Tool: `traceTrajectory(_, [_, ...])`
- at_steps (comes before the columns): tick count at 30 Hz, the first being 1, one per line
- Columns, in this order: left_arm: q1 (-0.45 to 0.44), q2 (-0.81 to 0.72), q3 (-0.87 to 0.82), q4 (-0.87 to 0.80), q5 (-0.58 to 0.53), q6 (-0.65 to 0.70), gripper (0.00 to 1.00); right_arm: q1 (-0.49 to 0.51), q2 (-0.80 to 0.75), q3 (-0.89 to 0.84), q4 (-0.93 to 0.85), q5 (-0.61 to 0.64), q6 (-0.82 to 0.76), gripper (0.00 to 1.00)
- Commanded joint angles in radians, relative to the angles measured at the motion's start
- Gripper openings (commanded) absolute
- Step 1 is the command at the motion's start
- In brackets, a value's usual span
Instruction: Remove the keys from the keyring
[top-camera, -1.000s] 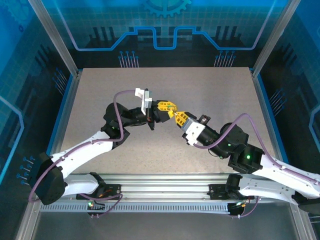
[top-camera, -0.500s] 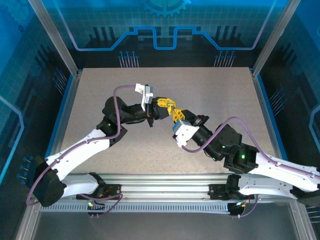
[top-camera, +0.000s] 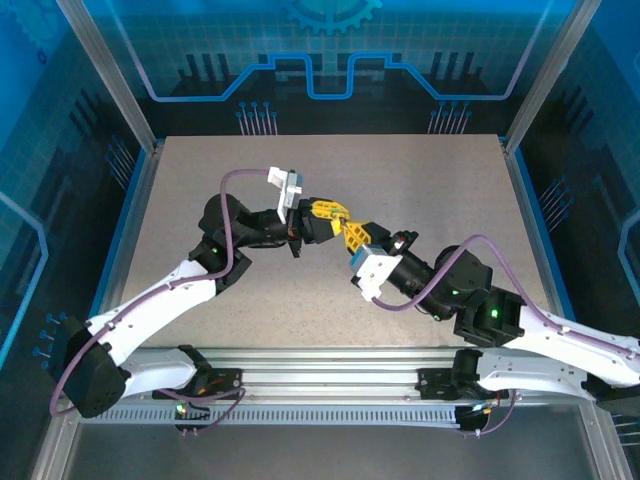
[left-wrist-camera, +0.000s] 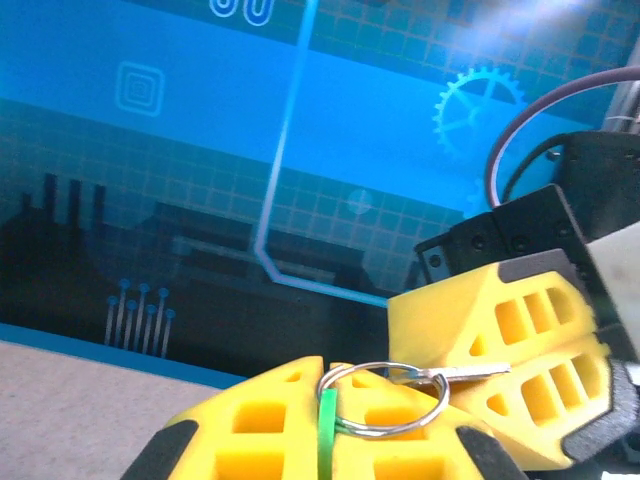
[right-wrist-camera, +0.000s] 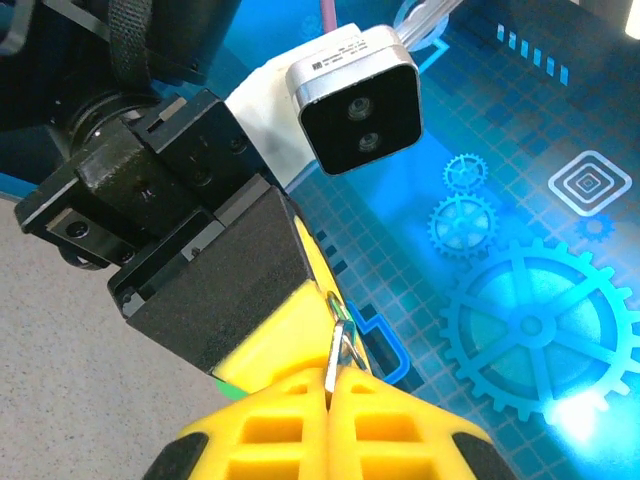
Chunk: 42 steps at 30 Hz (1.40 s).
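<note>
In the left wrist view my left gripper (left-wrist-camera: 335, 385) is shut on the thin green head of a key (left-wrist-camera: 328, 430). The silver keyring (left-wrist-camera: 389, 429) passes through that head and lies across my yellow fingers. A flat grey metal blade (left-wrist-camera: 464, 372) runs from the ring's top to the right gripper's fingers (left-wrist-camera: 520, 330). In the right wrist view my right gripper (right-wrist-camera: 333, 385) is shut on that blade (right-wrist-camera: 333, 366), with the ring's loop (right-wrist-camera: 341, 313) just above it. A sliver of green (right-wrist-camera: 231, 391) shows beside the left finger (right-wrist-camera: 290, 330). Seen from above, the left gripper (top-camera: 340, 220) and right gripper (top-camera: 352, 234) meet tip to tip above the table's middle.
The speckled beige table (top-camera: 440, 180) lies under both raised arms. Metal posts and blue patterned walls (top-camera: 330, 60) close in the sides and back. The left wrist camera (right-wrist-camera: 355, 95) sits close in front of the right one.
Both grippers stayed shut and joined at the ring. The pair drifted slightly left and toward the back, and the right wrist rolled, so its white housing now sits lower left.
</note>
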Motion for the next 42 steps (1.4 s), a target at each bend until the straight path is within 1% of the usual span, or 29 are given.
traceTrajectory(1, [0.017, 0.011, 0.045, 0.171, -0.018, -0.098, 0.00, 0.039, 0.028, -0.053, -0.233, -0.145, -0.026, 0.00])
traceTrajectory(3, [0.015, 0.020, 0.050, 0.177, -0.006, -0.106, 0.00, 0.022, 0.009, -0.054, -0.214, -0.188, -0.012, 0.00])
traceTrajectory(4, [0.014, 0.023, 0.053, 0.179, 0.003, -0.105, 0.00, 0.022, 0.009, -0.052, -0.211, -0.187, -0.018, 0.00])
traceTrajectory(10, [0.006, 0.026, 0.075, 0.151, 0.019, -0.109, 0.00, 0.048, 0.041, -0.065, -0.241, -0.109, -0.124, 0.00])
traceTrajectory(14, [-0.003, 0.026, 0.101, 0.098, 0.038, -0.076, 0.00, 0.066, 0.054, -0.062, -0.273, -0.069, -0.178, 0.00])
traceTrajectory(15, [-0.016, 0.021, 0.112, 0.037, 0.026, -0.032, 0.00, 0.069, 0.065, -0.056, -0.278, -0.057, -0.190, 0.00])
traceTrajectory(16, [-0.035, 0.011, 0.127, -0.042, 0.020, 0.043, 0.00, 0.072, 0.074, -0.048, -0.284, -0.057, -0.195, 0.00])
traceTrajectory(18, [-0.083, -0.002, 0.161, -0.219, -0.023, 0.188, 0.00, 0.070, 0.084, -0.036, -0.279, -0.080, -0.186, 0.00])
traceTrajectory(19, [-0.104, -0.002, 0.174, -0.277, -0.031, 0.235, 0.00, 0.066, 0.090, -0.030, -0.274, -0.091, -0.178, 0.00])
traceTrajectory(22, [-0.114, 0.002, 0.165, -0.269, -0.035, 0.237, 0.00, 0.041, 0.100, -0.017, -0.259, -0.136, -0.160, 0.00])
traceTrajectory(26, [-0.125, -0.008, 0.168, -0.314, -0.058, 0.292, 0.00, 0.018, 0.117, 0.013, -0.259, -0.158, -0.128, 0.00])
traceTrajectory(27, [-0.135, -0.011, 0.176, -0.341, -0.077, 0.321, 0.00, 0.010, 0.130, 0.029, -0.266, -0.144, -0.114, 0.00])
traceTrajectory(29, [-0.169, -0.015, 0.199, -0.445, -0.141, 0.426, 0.00, 0.010, 0.164, 0.069, -0.292, -0.111, -0.096, 0.00])
traceTrajectory(31, [-0.211, -0.010, 0.219, -0.529, -0.173, 0.521, 0.00, 0.010, 0.195, 0.112, -0.298, -0.083, -0.047, 0.00])
traceTrajectory(34, [-0.245, -0.004, 0.224, -0.586, -0.188, 0.595, 0.00, 0.004, 0.215, 0.147, -0.291, -0.064, -0.021, 0.00])
traceTrajectory(38, [-0.279, -0.015, 0.221, -0.643, -0.202, 0.683, 0.00, -0.036, 0.216, 0.166, -0.355, -0.138, -0.015, 0.00])
traceTrajectory(42, [-0.287, -0.033, 0.220, -0.710, -0.144, 0.761, 0.00, -0.068, 0.199, 0.158, -0.406, -0.207, -0.046, 0.00])
